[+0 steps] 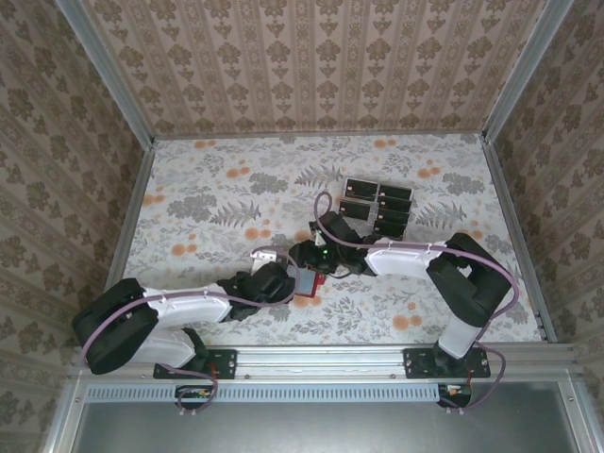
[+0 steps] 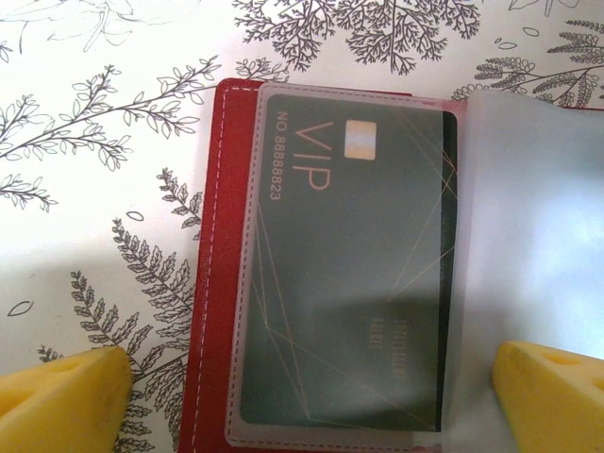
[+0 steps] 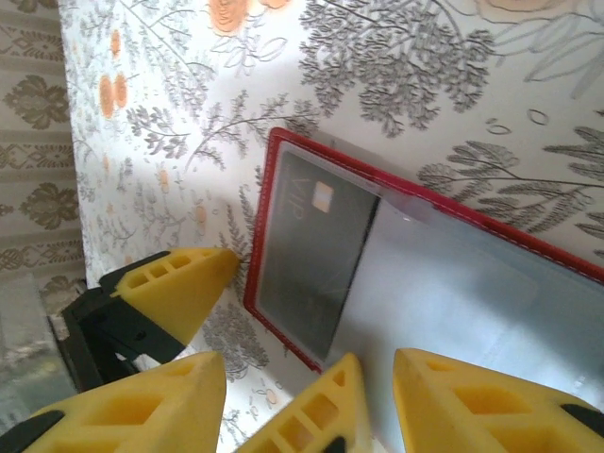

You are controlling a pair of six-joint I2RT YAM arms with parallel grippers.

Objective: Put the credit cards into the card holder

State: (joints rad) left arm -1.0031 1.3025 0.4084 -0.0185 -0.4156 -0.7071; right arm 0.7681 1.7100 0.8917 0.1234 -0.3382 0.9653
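The cards (image 1: 377, 203), likely stiff, light and slick, lie grouped beyond the open wallet (image 1: 309, 283) on the counter (image 1: 217, 189); pinch one by its edge. Over the wallet the left pincer (image 2: 307, 387) is spread wide. The right pincer (image 3: 379, 377) is half apart at its sleeve (image 2: 528, 236); I cannot tell whether it grips.

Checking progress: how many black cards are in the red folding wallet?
1: a black VIP card in a clear sleeve of the red wallet; others may hide under the frosted flap.

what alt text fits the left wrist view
An open red card holder lies on a floral tablecloth, a dark VIP card tucked in its clear sleeve. The left gripper's yellow fingertips sit wide apart at the bottom corners.
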